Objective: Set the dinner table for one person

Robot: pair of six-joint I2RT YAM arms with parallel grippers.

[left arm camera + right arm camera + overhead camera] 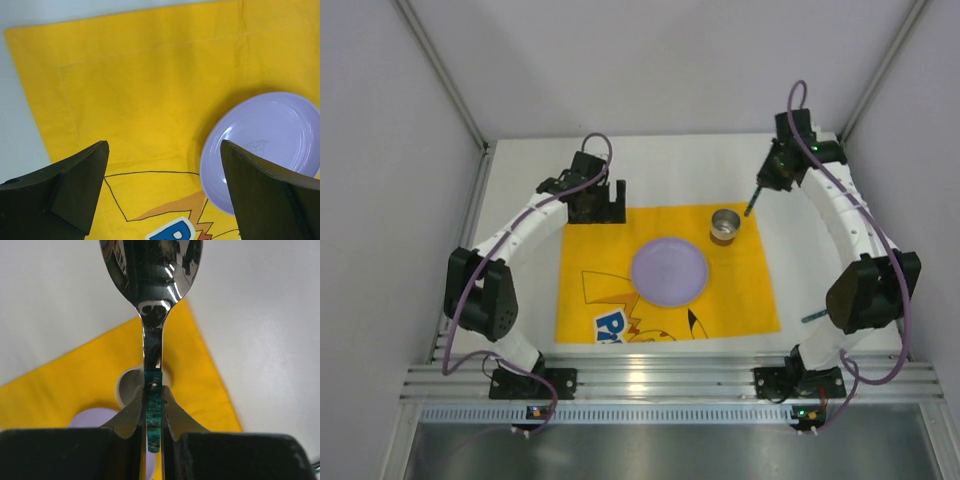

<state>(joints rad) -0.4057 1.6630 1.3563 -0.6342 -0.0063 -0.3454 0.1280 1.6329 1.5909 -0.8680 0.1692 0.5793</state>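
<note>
The white dinner table [650, 170] bears a yellow cartoon-printed mat [610, 260]. A lavender plate [670, 270] lies on the mat's middle, and a metal cup [725, 224] stands at its far right corner. My right gripper [770, 180] hovers above the table just beyond the cup, shut on the teal handle of a spoon [150, 270]. The spoon's shiny bowl points away from the gripper [153, 395], with the cup [131, 385] below it. My left gripper [600, 208] is open and empty over the mat's far left part [164, 150], with the plate [265, 145] to its right.
A thin teal-handled item [815, 317] lies on the table by the right arm's elbow, mostly hidden by the arm. White walls close in the table on the left, right and far sides. The mat's near edge runs close to the arm bases.
</note>
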